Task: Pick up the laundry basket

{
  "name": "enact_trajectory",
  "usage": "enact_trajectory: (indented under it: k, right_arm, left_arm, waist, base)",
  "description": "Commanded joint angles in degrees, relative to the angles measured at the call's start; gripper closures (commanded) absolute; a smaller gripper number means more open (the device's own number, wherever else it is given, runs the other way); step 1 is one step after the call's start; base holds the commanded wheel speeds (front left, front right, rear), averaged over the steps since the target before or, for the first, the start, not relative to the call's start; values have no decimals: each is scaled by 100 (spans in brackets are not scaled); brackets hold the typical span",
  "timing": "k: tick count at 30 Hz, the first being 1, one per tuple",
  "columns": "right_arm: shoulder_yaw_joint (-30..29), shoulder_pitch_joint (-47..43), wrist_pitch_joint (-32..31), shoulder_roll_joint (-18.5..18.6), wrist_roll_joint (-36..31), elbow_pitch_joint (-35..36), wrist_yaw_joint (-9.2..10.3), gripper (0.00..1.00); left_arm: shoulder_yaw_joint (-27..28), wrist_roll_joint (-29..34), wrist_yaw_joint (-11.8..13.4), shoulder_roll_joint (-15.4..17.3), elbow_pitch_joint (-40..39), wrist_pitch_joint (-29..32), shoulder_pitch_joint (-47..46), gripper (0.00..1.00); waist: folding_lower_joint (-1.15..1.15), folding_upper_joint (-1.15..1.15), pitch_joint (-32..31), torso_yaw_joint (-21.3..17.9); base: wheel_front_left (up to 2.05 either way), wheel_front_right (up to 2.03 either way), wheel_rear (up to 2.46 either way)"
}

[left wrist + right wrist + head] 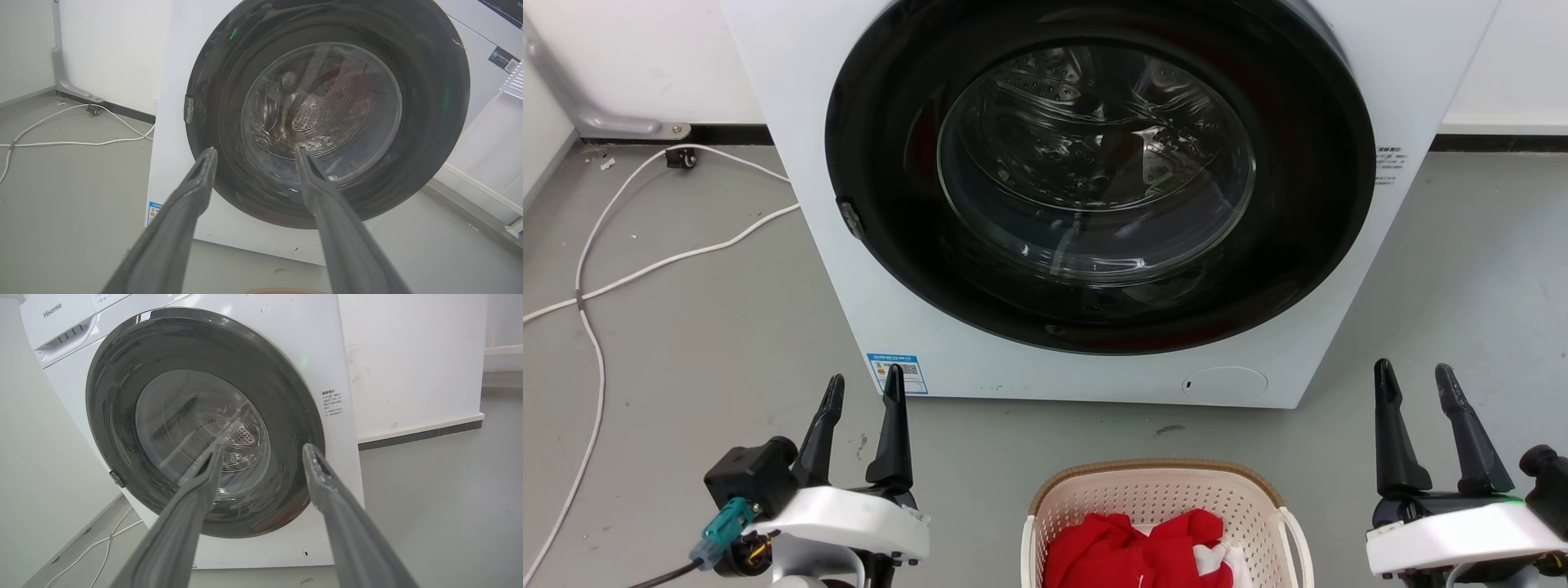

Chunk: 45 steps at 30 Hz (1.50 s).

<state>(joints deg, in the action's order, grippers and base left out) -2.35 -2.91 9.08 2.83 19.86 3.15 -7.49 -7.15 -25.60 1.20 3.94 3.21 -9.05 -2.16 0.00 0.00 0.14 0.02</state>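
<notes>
Cream laundry basket [1156, 468] sits between left gripper [864, 376] and right gripper [1412, 367] (both spread open, empty) — back behind their tips, nearer the right.

Laundry basket [1152, 500], near centre: walls are looking like cream perforated plastic, semi-matt, and its rim is showing a brown woven-look texture. Red cloth [1123, 549] inside is lying soft, matt and crumpled. Washer [800, 188], far centre: the body is looking like a white smooth panel, lightly glossy. Door ring [882, 245] is showing as dark, glossy and reflecting. Door window [1094, 163] is reading as clear shiny glass. Drum [327, 116] behind it is glinting as perforated metal. Floor [703, 343] is looking grey, smooth, matt, slightly scuffed. Cable [662, 263], far left, is looking white and smooth-sheathed. Left gripper [865, 376] and right gripper [1413, 366]: the fingers are looking dark and matt. Wrist shells [849, 510] are showing white glossy plastic.
</notes>
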Motion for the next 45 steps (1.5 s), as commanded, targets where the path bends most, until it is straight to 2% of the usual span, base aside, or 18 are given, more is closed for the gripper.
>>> enact_trajectory:
  k: [1, 25, 45]
  right_arm:
    - [-10, -49, 42, 8, -134, 83, 0, 0]
    - [-20, -286, 403, 9, -1294, 114, 0, 0]
    - [21, -410, 611, 7, -1660, -38, 1, 0]
  left_arm:
    - [-21, 128, 32, 40, -78, -47, 25, 0]
    - [-297, 1593, 231, 51, -69, -405, 164, 0]
    - [-304, 2422, 234, -10, 38, -615, 245, 0]
  waist:
    - [0, 0, -2, 0]
    - [0, 0, -25, 11]
    - [0, 0, -26, 21]
  base:
    - [0, 0, 0]
    - [0, 0, 0]
    - [0, 0, 0]
